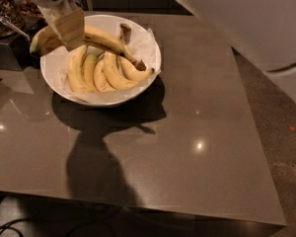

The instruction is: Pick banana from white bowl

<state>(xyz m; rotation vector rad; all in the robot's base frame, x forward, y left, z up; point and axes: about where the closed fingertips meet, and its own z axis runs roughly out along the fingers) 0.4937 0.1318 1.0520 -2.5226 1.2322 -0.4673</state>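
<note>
My gripper (69,29) hangs over the left part of the white bowl (154,47), its tan fingers (71,26) shut around the banana (106,41). The banana is long, curved and yellow. Its dark tip sticks out past the bowl's left rim, and its brown stem end points down right over the other fruit. It is held slightly above the several shorter yellow bananas (96,73) lying side by side on the crinkled white paper in the bowl. My fingers hide the middle of the banana.
The bowl stands at the back left of a grey-brown table (187,147). Dark clutter (7,19) sits at the far left edge. A large white shape (251,19) fills the upper right. The floor (286,142) lies beyond the table's right edge.
</note>
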